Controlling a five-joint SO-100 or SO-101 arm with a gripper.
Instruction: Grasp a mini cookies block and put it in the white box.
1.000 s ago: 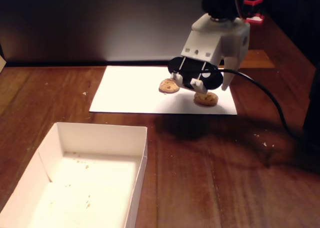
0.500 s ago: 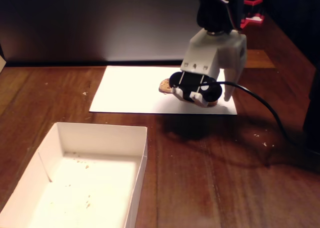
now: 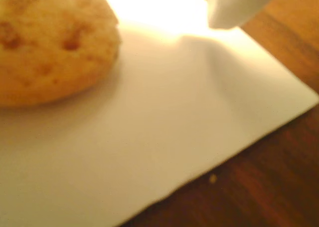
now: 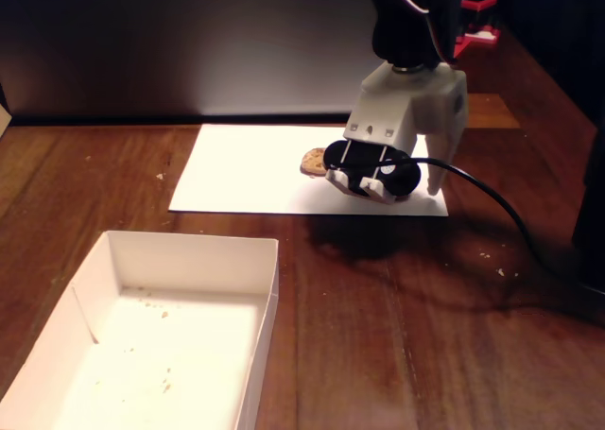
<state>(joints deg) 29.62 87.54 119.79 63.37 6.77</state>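
The white 2-fingered pincer point(image 4: 402, 189) hangs low over the flat white paper sheet point(image 4: 246, 170), beside a round tan mini cookie point(image 3: 50, 42), probably for gripping; it is partly open. The shallow white cardboard box point(image 4: 189, 250) waits nearer the camera on the wooden bench point(image 4: 425, 335).

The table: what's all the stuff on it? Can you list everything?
Cookies: two visible, tan with darker spots, on the paper, one mostly hidden behind the arm in the fixed view; close up at left in the wrist view.
Paper sheet: one, white, flat, far side of the table.
White box: one, near left, only crumbs inside.
Table: one, dark brown wood, a few crumbs.
Red object: one, far right corner, unclear.
Cable: one, black, trailing right.
End effector: white, lowered over the paper; partly open.
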